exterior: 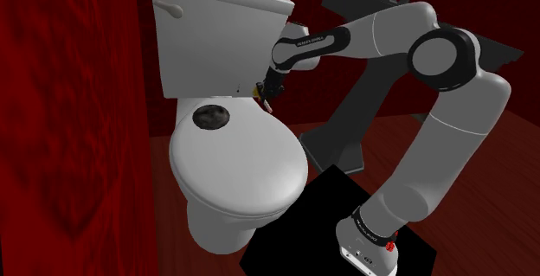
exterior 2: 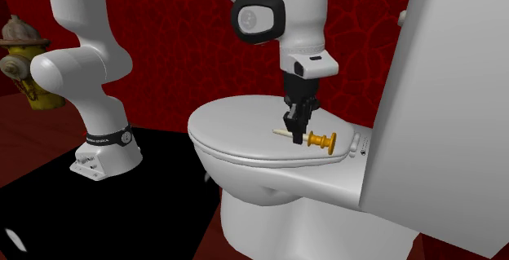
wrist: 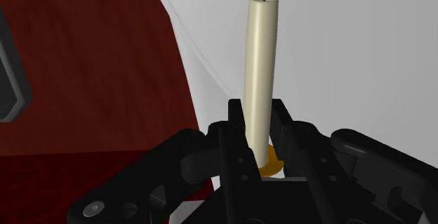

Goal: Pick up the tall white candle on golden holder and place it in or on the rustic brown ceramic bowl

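Note:
A tall cream-white candle (exterior 2: 295,134) with a golden holder (exterior 2: 323,142) lies on its side on the white toilet lid (exterior 2: 236,128), close to the tank. My black gripper (exterior 2: 296,128) comes down on it from above. In the wrist view my gripper (wrist: 257,114) is shut on the candle (wrist: 260,47), with both fingers pressed against its lower shaft just above the golden holder (wrist: 271,163). The bowl (exterior: 211,117), drawn dark grey, sits on the lid towards the shoulder view's left of my gripper (exterior: 266,94).
The toilet tank (exterior: 212,32) rises right behind the candle. Red walls close in around the toilet, and the floor is dark red. A yellow hydrant-shaped object (exterior 2: 24,63) stands on the floor behind my stand (exterior 2: 102,156). A dark pedestal sink (exterior: 346,136) stands behind the arm.

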